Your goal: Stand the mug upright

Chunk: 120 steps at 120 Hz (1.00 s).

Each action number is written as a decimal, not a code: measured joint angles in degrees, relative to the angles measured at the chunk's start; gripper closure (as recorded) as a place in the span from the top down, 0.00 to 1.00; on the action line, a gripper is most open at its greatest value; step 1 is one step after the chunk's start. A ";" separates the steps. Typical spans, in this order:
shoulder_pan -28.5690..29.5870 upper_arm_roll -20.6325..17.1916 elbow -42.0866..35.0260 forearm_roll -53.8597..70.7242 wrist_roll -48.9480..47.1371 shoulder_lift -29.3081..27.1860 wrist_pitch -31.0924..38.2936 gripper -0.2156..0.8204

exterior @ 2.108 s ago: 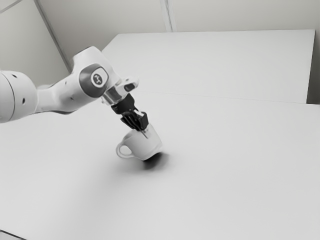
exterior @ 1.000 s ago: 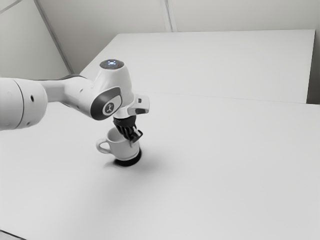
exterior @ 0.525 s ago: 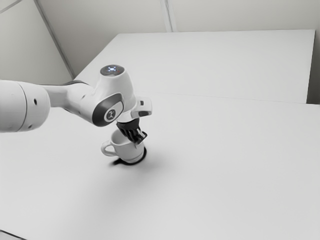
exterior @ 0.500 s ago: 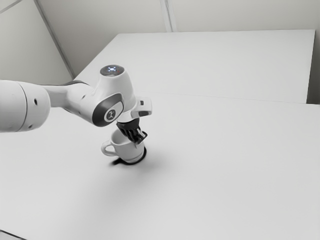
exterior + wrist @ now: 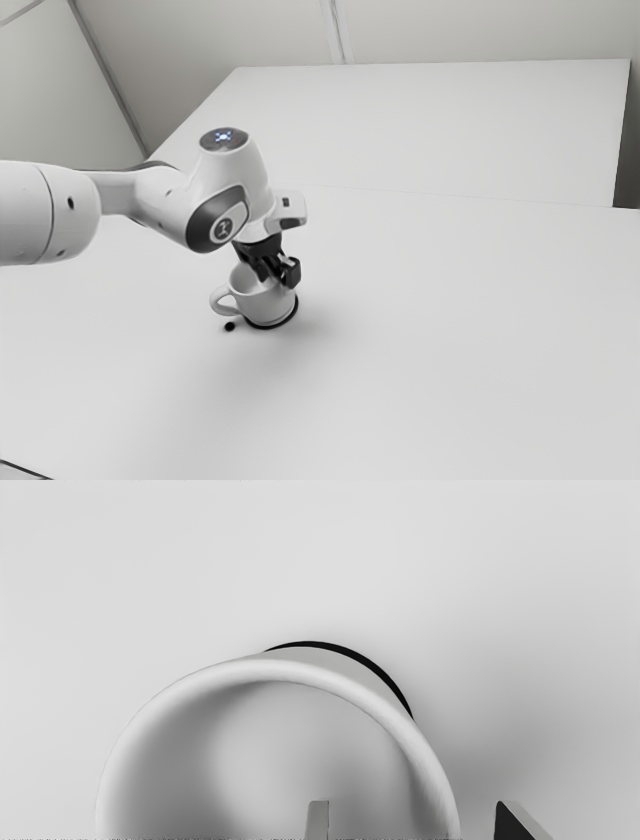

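- On the tabletop (image 5: pixel 430 330), the mug (image 5: pixel 262 300) stands mouth up beneath the end effector (image 5: pixel 279 283), with its base seemingly down and level.
- Compared with half a second ago, it sits slightly nearer the exterior view's right, and the slight lean it has there looks gone; two seconds ago it is plainly tipped in the grasp.
- The dark patch below is thinner too: a narrow dark band (image 5: pixel 270 327) hugs the base, plus a small black spot (image 5: pixel 230 326) below the handle (image 5: pixel 214 299). Both look like shadow, which suggests the mug's weight is on the surface.
- The end effector is spread wider than in the last exterior picture. In the wrist view one finger (image 5: pixel 317 820) is inside the mouth and the other finger (image 5: pixel 522 822) outside, the wall between them with a gap on either side, so nothing is gripped.
- For the task, this reads as the mug set upright and let go; what remains is probably backing the fingers out along the wall without catching the rim (image 5: pixel 270 670) and rocking it.
- The mug is plain, pale and smooth, with a thick rounded rim, a shaded hollow and a looped handle toward the exterior view's left.
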 joint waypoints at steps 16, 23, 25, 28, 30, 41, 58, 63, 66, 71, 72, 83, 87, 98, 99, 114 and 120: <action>0.41 -0.04 2.48 -0.25 0.01 -2.11 -1.25 0.63; 0.59 -0.13 6.56 -0.30 0.07 -2.22 -4.08 0.67; 0.64 -0.15 7.88 -0.31 0.10 -2.13 -5.01 0.68; 0.70 -0.19 9.77 -0.33 0.14 -1.97 -6.46 0.69; 0.77 -0.25 11.53 -0.33 0.18 -1.63 -7.63 0.69; 1.88 -0.88 19.64 -1.57 1.24 0.24 -14.21 0.72; 10.22 -4.53 28.94 -6.74 4.25 1.86 -23.43 0.75; 13.43 -6.50 31.52 -7.48 5.06 2.33 -25.37 0.75; 14.79 -7.21 32.89 -7.79 5.52 2.45 -26.35 0.75; 16.31 -8.14 34.63 -8.10 6.28 2.43 -27.81 0.76; 16.49 -8.30 34.94 -8.14 6.46 2.42 -28.07 0.76; 17.15 -9.07 36.55 -8.53 8.56 1.54 -30.44 0.76; 17.20 -9.13 36.61 -8.62 9.26 1.16 -31.17 0.77; 17.22 -8.96 37.06 -8.77 10.96 2.23 -33.41 0.77; 17.27 -8.95 37.16 -8.79 11.10 2.36 -33.58 0.77; 17.85 -8.88 39.92 -8.92 13.02 4.71 -35.88 0.77; 17.85 -8.87 40.16 -8.95 13.67 4.90 -36.50 0.77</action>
